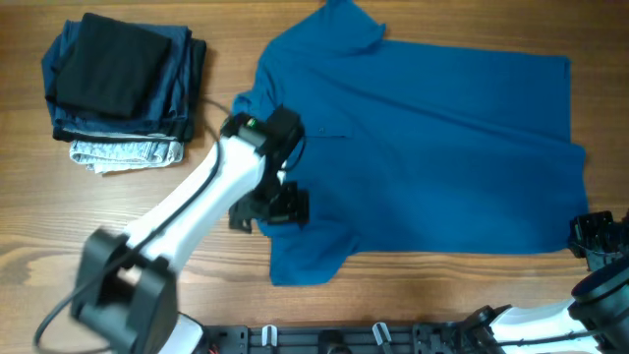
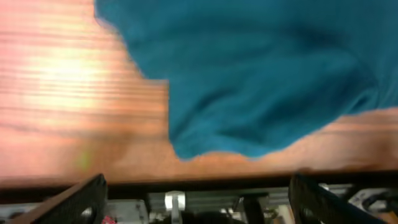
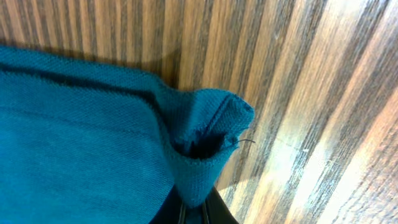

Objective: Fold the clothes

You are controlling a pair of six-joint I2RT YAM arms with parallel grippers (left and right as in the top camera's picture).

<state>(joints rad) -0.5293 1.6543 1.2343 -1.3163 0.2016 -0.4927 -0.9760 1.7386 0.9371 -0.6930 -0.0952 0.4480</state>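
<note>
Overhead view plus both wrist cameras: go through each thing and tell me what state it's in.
T-shirt: spread out flat, not yet folded, one hem corner bunched up.
Left gripper: open, over the shirt's sleeve, holding nothing.
Right gripper: shut on the shirt's hem corner.
Pile of clothes: folded and stacked, black piece on top.

A blue T-shirt (image 1: 442,147) lies spread on the wooden table (image 1: 98,211), its neck toward the far left. The left gripper (image 1: 271,205) sits over the shirt's left edge beside a sleeve, and the right gripper (image 1: 596,238) is at its near right corner. A stack of folded clothes (image 1: 118,84), black on top, rests apart at the far left.
</note>
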